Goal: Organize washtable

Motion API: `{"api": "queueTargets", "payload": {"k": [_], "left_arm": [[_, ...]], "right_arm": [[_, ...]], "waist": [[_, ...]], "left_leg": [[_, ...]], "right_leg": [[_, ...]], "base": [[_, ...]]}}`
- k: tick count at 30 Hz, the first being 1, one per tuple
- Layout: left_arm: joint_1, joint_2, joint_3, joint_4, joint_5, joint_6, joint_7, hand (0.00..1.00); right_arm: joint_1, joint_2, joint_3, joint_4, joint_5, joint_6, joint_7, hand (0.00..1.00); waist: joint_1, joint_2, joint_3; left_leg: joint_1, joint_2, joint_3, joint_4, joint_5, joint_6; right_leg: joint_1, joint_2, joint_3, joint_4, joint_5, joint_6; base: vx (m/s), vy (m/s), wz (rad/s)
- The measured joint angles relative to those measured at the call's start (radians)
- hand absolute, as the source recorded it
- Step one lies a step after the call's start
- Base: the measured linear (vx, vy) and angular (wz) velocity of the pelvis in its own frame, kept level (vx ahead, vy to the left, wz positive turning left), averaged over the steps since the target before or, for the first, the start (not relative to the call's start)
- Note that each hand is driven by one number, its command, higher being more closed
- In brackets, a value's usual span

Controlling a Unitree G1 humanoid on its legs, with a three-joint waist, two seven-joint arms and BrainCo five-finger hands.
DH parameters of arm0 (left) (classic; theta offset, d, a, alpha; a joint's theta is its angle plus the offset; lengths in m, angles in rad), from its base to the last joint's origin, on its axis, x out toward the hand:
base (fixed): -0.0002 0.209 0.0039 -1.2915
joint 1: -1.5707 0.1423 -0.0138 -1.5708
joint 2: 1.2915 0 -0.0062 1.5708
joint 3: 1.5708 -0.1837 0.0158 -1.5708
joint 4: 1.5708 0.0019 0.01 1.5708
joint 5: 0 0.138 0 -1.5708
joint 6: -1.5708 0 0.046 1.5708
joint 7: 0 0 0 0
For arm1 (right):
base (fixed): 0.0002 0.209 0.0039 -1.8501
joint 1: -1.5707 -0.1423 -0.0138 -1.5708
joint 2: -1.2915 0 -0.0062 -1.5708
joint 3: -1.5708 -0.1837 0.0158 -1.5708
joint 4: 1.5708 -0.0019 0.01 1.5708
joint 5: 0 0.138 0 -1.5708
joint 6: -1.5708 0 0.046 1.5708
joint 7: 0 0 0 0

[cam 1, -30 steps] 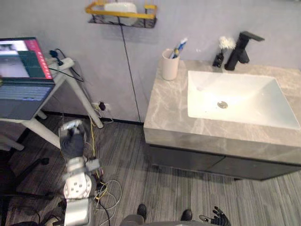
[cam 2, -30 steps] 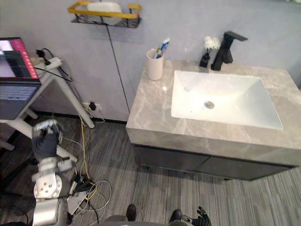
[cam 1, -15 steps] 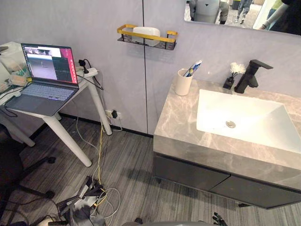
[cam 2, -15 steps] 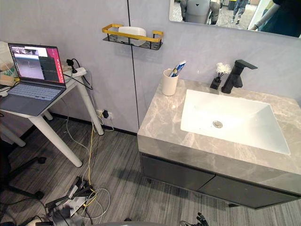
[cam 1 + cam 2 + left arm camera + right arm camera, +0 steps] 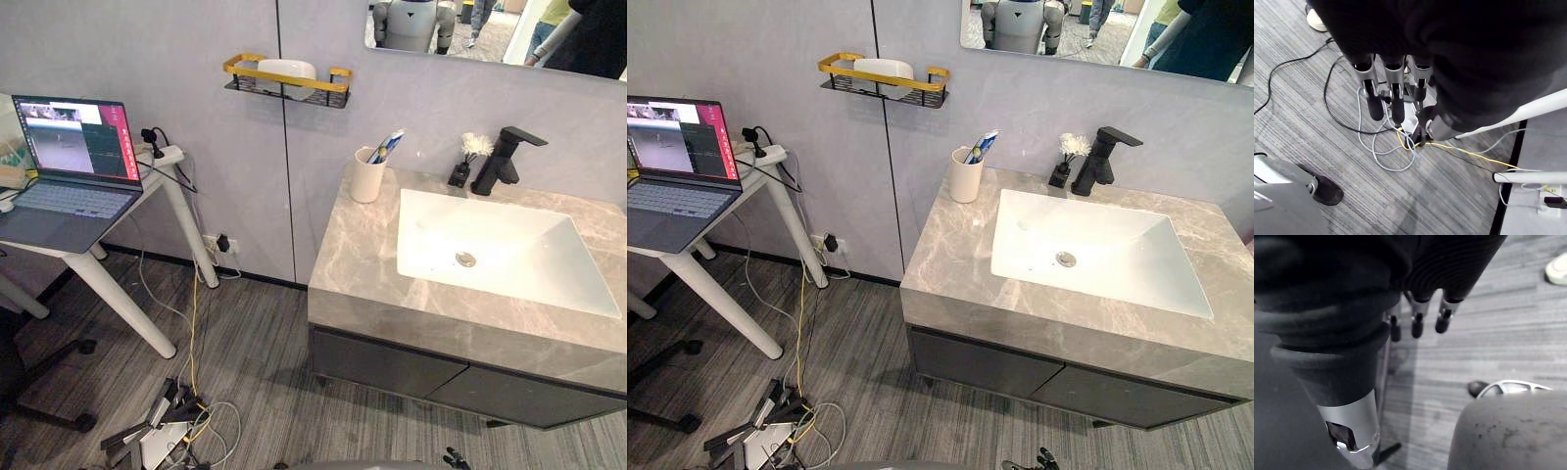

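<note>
Change: a second ago the left arm stood raised at 8 o'clock of the eye view; now it hangs low toward the floor (image 5: 1298, 112). The whole picture has also lifted and swung, which is the camera moving, not the things.
Left hand (image 5: 1397, 100): fingers straight, pointing down at the floor, holding nothing.
Right hand (image 5: 1417, 319): fingers loosely straight above the floor, empty; its dark tips peek in at 6 o'clock of the eye view.
Surface (image 5: 358, 259): the grey marble top stands at 3 o'clock of the eye view, well apart from both hands, with everything on it placed as it was a second ago.
Sink (image 5: 509, 257): white and empty, set into the surface.
Cup (image 5: 367, 177): upright at 10 o'clock of the sink, near the wall, with a toothbrush (image 5: 389, 145) leaning out of it.
Faucet (image 5: 506, 159): black, at 12 o'clock of the sink.
Diffuser (image 5: 463, 163): a small dark bottle with a white tuft, just beside the faucet at its 9 o'clock.
Shelf (image 5: 284, 82): yellow-rimmed, on the wall at 10 o'clock of the cup, with a white dish (image 5: 285, 70) in it.
Meaning: with the arm down, both hands empty and the gaze raised, this reads as a look over the whole surface, not a reach. The things stand orderly along the wall, so I judge either that tidying is done or that the robot is choosing its first target; I cannot tell which.
</note>
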Motion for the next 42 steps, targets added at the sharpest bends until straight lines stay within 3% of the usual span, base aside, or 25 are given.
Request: {"api": "queueTargets", "payload": {"k": [9,12,13,16,24,30,31,33,34,35,37,39,42], "left_arm": [[-0.006,-0.017,-0.022,-0.024,-0.002,-0.011,-0.021,0.0],[-0.004,-0.019,-0.022,-0.031,-0.002,-0.011,-0.024,0.0],[-0.006,-0.02,-0.023,-0.032,-0.001,-0.012,-0.028,0.0],[-0.007,-0.035,-0.022,-0.031,0.0,-0.011,-0.039,0.0],[-0.039,-0.012,-0.036,-0.023,0.005,-0.012,-0.041,0.0],[-0.08,0.046,-0.144,-0.017,0.034,-0.012,-0.043,0.0],[-0.09,0.06,-0.15,-0.016,0.035,-0.013,-0.043,0.0],[-0.102,0.067,-0.149,0.001,0.035,-0.012,-0.042,0.0],[-0.107,0.072,-0.146,-0.001,0.035,-0.012,-0.042,0.0],[-0.109,0.078,-0.145,-0.001,0.035,-0.011,-0.042,0.0],[-0.109,0.077,-0.147,-0.002,0.034,-0.012,-0.043,0.0],[-0.111,0.076,-0.147,-0.004,0.034,-0.012,-0.05,0.0],[-0.114,0.059,-0.143,-0.004,0.033,-0.012,-0.063,0.0]], "right_arm": [[-0.053,-0.03,0.0,-0.006,-0.004,0.002,0.0,0.0],[-0.063,-0.037,0.008,-0.016,-0.004,0.002,-0.001,0.0],[-0.063,-0.039,0.01,-0.02,-0.004,0.002,-0.002,0.0],[-0.067,-0.055,0.01,-0.04,-0.004,0.002,-0.003,0.0],[-0.089,0.031,-0.044,-0.051,-0.003,0.005,0.0,0.0],[-0.092,0.046,-0.056,-0.118,-0.003,0.02,0.0,0.0],[-0.101,0.043,-0.019,-0.121,-0.004,0.02,0.002,0.0],[-0.117,0.036,0.031,-0.117,-0.004,0.02,0.006,0.0],[-0.13,0.035,0.056,-0.122,-0.006,0.022,0.018,0.0],[-0.132,0.033,0.07,-0.119,-0.009,0.021,0.021,0.0],[-0.132,0.032,0.072,-0.104,-0.017,0.019,0.021,0.0],[-0.135,0.027,0.073,-0.086,-0.029,0.017,0.023,0.0],[-0.138,0.02,0.079,-0.061,-0.035,0.014,0.023,0.0]], "waist": [[0.003,0.04,0.055],[0.002,0.046,0.069],[0.001,0.035,0.071],[0.001,0.065,0.087],[-0.006,0.05,0.081],[-0.009,0.029,0.099],[-0.022,0.006,0.116],[-0.027,0.015,0.124],[-0.035,-0.006,0.135],[-0.052,-0.003,0.145],[-0.054,-0.005,0.145],[-0.058,-0.014,0.149],[-0.052,-0.016,0.14]], "left_leg": [[-0.097,-0.001,-0.049,0.119,-0.039,0.0],[-0.126,0.025,0.041,0.108,-0.045,0.011],[-0.123,0.038,0.086,0.107,-0.044,0.011],[-0.155,0.068,0.16,0.186,-0.051,0.018],[-0.182,0.052,0.185,0.224,-0.064,0.019],[-0.238,0.063,0.299,0.355,-0.156,0.042],[-0.248,0.07,0.34,0.389,-0.183,0.047],[-0.246,0.098,0.397,0.367,-0.186,0.059],[-0.242,0.123,0.458,0.358,-0.172,0.086],[-0.226,0.142,0.488,0.362,-0.174,0.089],[-0.217,0.152,0.508,0.367,-0.174,0.089],[-0.208,0.143,0.523,0.369,-0.174,0.089],[-0.197,0.095,0.489,0.287,-0.154,0.048]], "right_leg": [[-0.041,-0.026,-0.058,0.093,-0.046,-0.003],[-0.067,-0.038,-0.094,0.101,-0.046,-0.003],[-0.074,-0.048,-0.097,0.101,-0.047,-0.003],[-0.079,-0.058,-0.099,0.135,-0.052,0.005],[-0.113,-0.092,-0.079,0.174,-0.046,0.013],[-0.231,-0.123,0.049,0.25,-0.043,0.018],[-0.255,-0.109,0.081,0.257,-0.023,0.004],[-0.273,-0.087,0.088,0.215,0.04,-0.033],[-0.306,-0.092,0.014,0.313,-0.006,-0.074],[-0.317,-0.089,-0.035,0.514,-0.119,-0.087],[-0.294,-0.073,-0.027,0.609,-0.171,-0.082],[-0.279,-0.062,0.0,0.607,-0.199,-0.062],[-0.216,-0.02,0.062,0.42,-0.205,-0.038]], "base": [[-0.08,0.01,0.2],[-0.09,0.004,0.3],[-0.01,0.015,0.26],[0.0,0.049,-0.01],[0.07,0.044,-0.07],[-0.03,0.103,-0.56],[-0.12,0.14,-1.0],[-0.14,0.09,-1.16],[-0.17,0.035,-1.37],[-0.14,0.028,-1.06],[-0.05,0.012,-0.59],[-0.07,-0.03,-0.31],[-0.04,-0.042,0.02]]}}
